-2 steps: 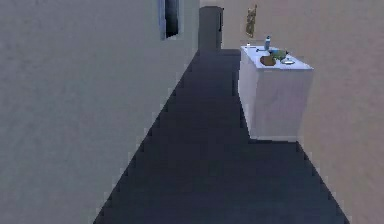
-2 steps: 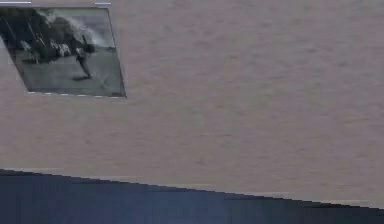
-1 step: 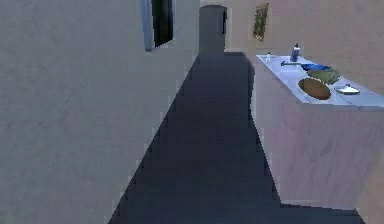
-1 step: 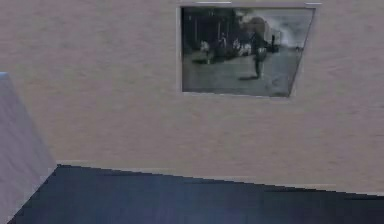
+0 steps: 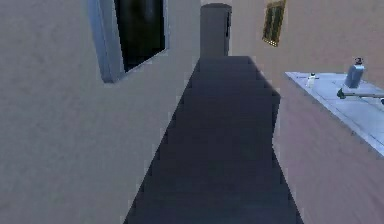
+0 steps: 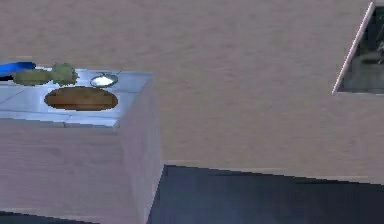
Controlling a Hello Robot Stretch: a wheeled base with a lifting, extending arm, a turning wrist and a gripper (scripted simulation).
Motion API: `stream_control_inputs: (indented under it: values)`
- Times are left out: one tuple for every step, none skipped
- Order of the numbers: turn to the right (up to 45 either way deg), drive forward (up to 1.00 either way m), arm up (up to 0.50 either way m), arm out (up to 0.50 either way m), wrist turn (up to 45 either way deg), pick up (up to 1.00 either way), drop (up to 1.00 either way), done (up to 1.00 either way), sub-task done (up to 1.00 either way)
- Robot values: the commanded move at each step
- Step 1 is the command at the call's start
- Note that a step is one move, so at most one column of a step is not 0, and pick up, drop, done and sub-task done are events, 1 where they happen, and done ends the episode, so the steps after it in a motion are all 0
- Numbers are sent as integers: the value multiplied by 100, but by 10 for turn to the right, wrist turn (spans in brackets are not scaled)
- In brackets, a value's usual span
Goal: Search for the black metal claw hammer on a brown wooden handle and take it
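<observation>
- One gripper to account for, and how it stands cannot be told. The same goes for the arm's pose.
- No fix on the hammer: where it lies cannot be told from either view.
- Arm side view, nearest in: one table (image 6: pixel 130 140) with a pale tiled top stands at the left. Its pinkish side drops to a dark floor (image 6: pixel 270 195).
- Five things sit on that table, counted:
  - one brown oval board (image 6: pixel 81 98)
  - one small white bowl (image 6: pixel 103 80) just beyond the board
  - one rounder green lump (image 6: pixel 63 72)
  - one longer olive lump (image 6: pixel 32 76) beside it
  - one blue object (image 6: pixel 12 68), cut off by the picture's left edge
- Behind the table runs a plain beige wall (image 6: pixel 240 80), with one dark window (image 6: pixel 365 50) at the right edge.
- Forward view: the dark floor runs ahead as a strip toward one grey door (image 5: pixel 215 30) at the far end. One blue-framed window (image 5: pixel 135 35) is set in the wall at left, and one yellow-framed panel (image 5: pixel 273 22) hangs high at right.
- At that view's right edge stands one right-hand table (image 5: pixel 330 100) carrying three things: one blue-grey bottle (image 5: pixel 355 74), one grey tap-like fitting (image 5: pixel 365 95) and one small white item (image 5: pixel 312 77).
</observation>
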Motion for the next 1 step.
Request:
stream_control_inputs:
  values:
    - [0, 60, 0, 0, 0, 0, 0, 0, 0]
